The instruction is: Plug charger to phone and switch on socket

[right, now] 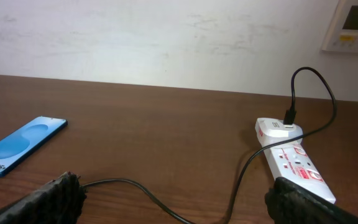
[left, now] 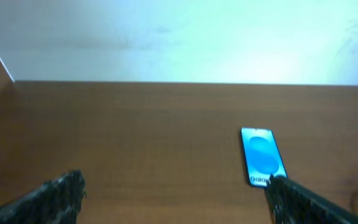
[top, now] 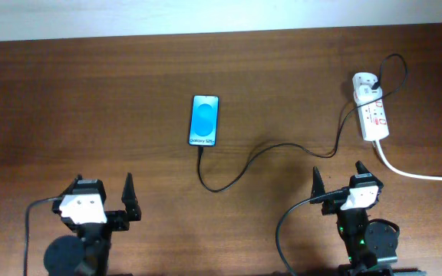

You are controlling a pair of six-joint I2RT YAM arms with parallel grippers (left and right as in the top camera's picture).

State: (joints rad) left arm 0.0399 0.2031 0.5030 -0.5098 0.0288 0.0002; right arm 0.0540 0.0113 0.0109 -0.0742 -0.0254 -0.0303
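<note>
Both spread open and empty, the left gripper and right gripper sit near. Mid-table the phone shows "Galaxy S25+"; the charger runs from its near end to the socket, far right.

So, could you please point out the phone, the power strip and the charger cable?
phone [top: 205, 120], overhead view, centre of its blue screen.
power strip [right: 294, 163], right wrist view, middle of its white top.
charger cable [top: 278, 144], overhead view, midway along its black length.
</note>
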